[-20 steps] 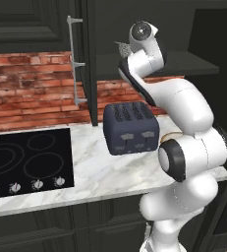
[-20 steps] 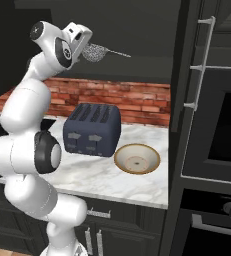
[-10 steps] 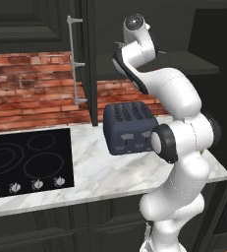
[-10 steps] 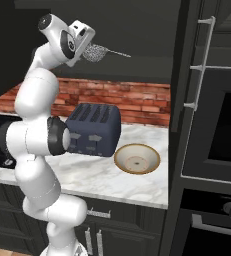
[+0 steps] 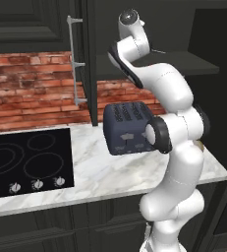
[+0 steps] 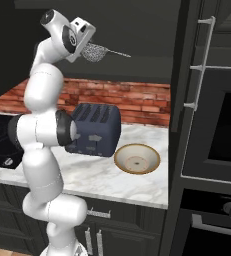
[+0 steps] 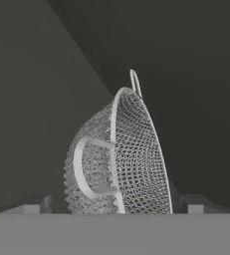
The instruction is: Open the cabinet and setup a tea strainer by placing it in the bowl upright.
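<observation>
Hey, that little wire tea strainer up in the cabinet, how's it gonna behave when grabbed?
The tea strainer looks like thin open mesh, so probably light and easily dented. Its rounded basket lies tilted, so a nudge may rock it. The long thin handle could make it swing.

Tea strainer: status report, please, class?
Gripper open, astride strainer inside open cabinet. Not gripped yet. Bowl waits beside toaster.

The arm's elbow has swung from beside the toaster (image 6: 93, 130) to in front of it, and the hand has risen closer to the tea strainer (image 6: 94, 51).
</observation>
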Robot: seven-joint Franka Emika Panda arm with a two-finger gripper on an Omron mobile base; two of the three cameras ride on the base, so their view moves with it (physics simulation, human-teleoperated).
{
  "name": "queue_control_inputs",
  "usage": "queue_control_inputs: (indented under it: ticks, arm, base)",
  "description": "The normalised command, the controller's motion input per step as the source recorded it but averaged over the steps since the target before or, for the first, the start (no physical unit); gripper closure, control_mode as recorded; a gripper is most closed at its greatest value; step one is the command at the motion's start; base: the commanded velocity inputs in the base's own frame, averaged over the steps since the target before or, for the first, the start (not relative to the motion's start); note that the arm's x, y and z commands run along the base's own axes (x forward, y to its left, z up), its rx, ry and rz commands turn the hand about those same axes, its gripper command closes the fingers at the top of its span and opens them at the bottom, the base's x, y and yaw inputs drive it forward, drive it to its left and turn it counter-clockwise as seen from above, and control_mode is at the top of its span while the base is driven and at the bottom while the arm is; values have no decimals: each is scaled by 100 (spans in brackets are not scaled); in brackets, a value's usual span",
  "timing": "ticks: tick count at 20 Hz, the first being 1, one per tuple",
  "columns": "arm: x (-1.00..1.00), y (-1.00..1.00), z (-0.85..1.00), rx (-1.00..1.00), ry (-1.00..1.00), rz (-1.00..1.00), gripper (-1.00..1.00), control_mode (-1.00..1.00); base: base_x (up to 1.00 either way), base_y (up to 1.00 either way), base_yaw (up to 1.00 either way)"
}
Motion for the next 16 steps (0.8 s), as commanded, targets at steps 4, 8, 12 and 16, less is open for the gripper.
queue_control_inputs:
  ticks: [4,8,12,16]
  arm:
    - [22,0,-1,0,0,0,-100,-100]
    - [30,0,-2,0,2,0,-100,-100]
    - [9,2,-11,0,5,0,-100,-100]
    - [0,0,-5,0,2,0,-100,-100]
  base:
    - [0,0,0]
    - [0,0,0]
    - [0,0,0]
    - [0,0,0]
